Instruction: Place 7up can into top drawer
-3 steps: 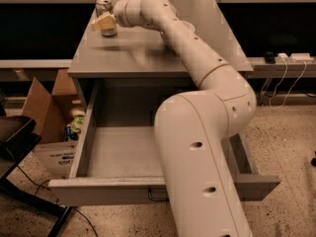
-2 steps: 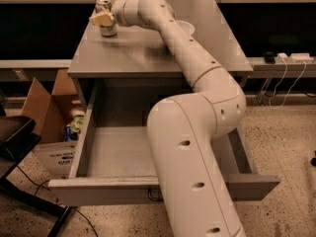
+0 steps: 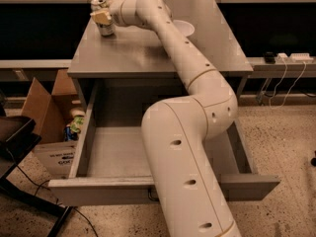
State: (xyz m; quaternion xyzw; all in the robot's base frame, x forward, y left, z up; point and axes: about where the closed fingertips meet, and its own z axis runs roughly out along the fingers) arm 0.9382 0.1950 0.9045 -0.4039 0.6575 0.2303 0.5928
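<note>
Cream gripper point(image 3: 102, 18): at the far left corner of the table point(image 3: 138, 58), set against the can point(image 3: 106, 30); whether it has closed on the can cannot be told.
Change: over the last second the wrist has edged slightly further toward that corner; the can has shifted slightly left.
Can: upright on the tabletop, not lifted.
White bowl point(image 3: 183, 28): just right of the arm, partly hidden.
Drawer point(image 3: 98, 190): pulled open below the table's front edge, well apart from the can.
Reading: approach looks finished, grasp stage; lift and carry down to the drawer remain.
</note>
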